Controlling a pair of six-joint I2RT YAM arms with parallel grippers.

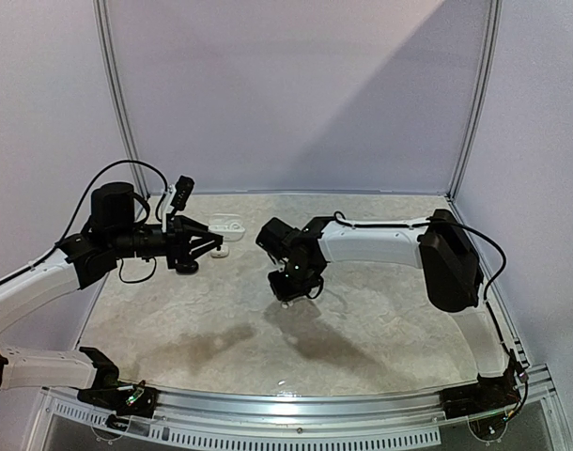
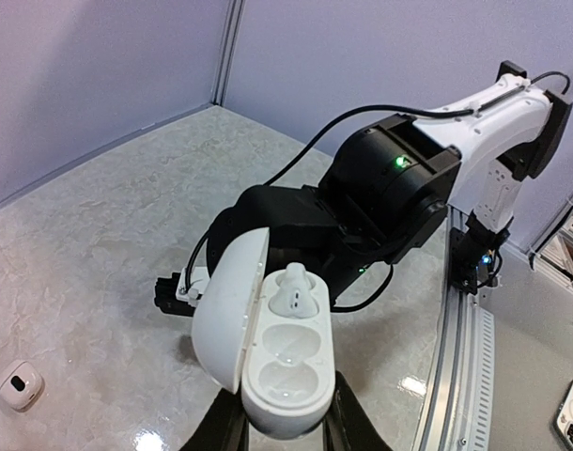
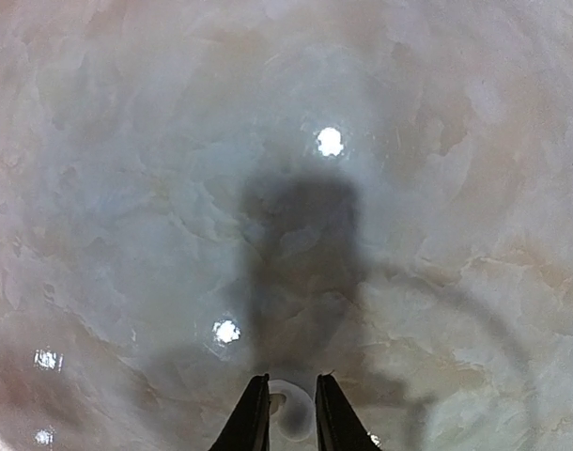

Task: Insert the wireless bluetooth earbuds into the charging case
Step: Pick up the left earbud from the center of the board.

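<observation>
My left gripper (image 2: 283, 425) is shut on the rounded base of a white charging case (image 2: 286, 371), which it holds above the table. The case's lid (image 2: 232, 315) stands open to the left. One white earbud (image 2: 292, 289) sits in the far recess, and the two nearer recesses are bare. In the right wrist view my right gripper (image 3: 292, 406) points down at the table, part open around a second white earbud (image 3: 294, 418). From above, that gripper (image 1: 288, 293) hangs over mid-table, right of the left gripper (image 1: 216, 246).
A small white piece with a dark spot (image 2: 20, 385) lies on the marbled tabletop (image 2: 99, 244) to the left. A white object (image 1: 227, 225) lies just behind the left fingertips. The right arm (image 2: 399, 188) is close beyond the held case. A metal rail (image 2: 465, 357) edges the table.
</observation>
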